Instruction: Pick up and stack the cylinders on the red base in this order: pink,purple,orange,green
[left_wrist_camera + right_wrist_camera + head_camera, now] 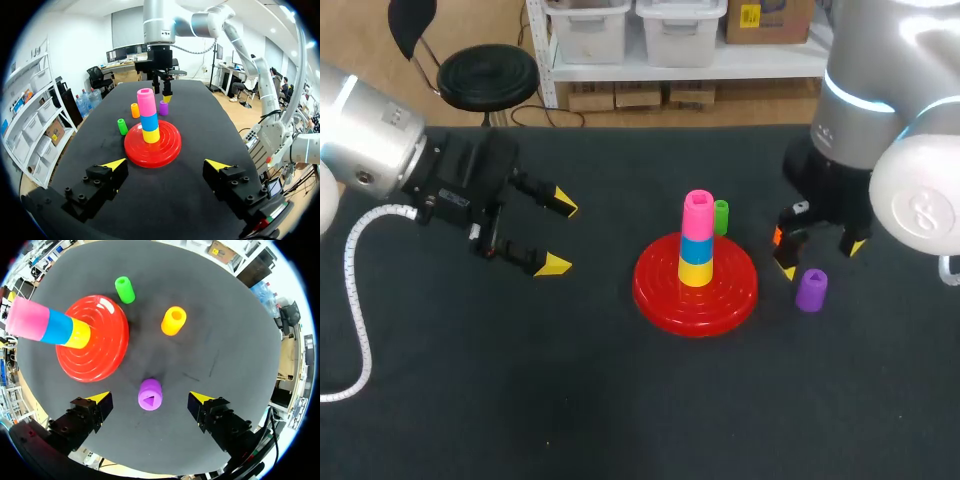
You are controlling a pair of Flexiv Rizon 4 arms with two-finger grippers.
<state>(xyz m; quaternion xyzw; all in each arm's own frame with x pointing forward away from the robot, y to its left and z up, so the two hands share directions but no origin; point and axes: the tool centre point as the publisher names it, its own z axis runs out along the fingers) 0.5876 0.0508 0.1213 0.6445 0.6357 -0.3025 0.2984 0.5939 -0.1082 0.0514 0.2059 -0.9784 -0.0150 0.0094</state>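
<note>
The red base [695, 290] holds a stack: yellow at the bottom, blue, then the pink cylinder [698, 212] on top. A green cylinder [721, 216] stands just behind the base. To its right the purple cylinder [811, 290] stands upright on the table. My right gripper [820, 258] hovers over it, open; in the right wrist view the purple cylinder [150, 394] lies between the spread fingers of the right gripper [150, 398], touching neither. The orange cylinder [173, 320] stands ahead of it. My left gripper [555, 235] hangs open and empty left of the base.
In the left wrist view the red base [152, 145] lies ahead of my left gripper [165, 164], with the green cylinder [122, 126], orange cylinder [135, 110] and purple cylinder [163, 107] beyond it. The table is covered in dark cloth.
</note>
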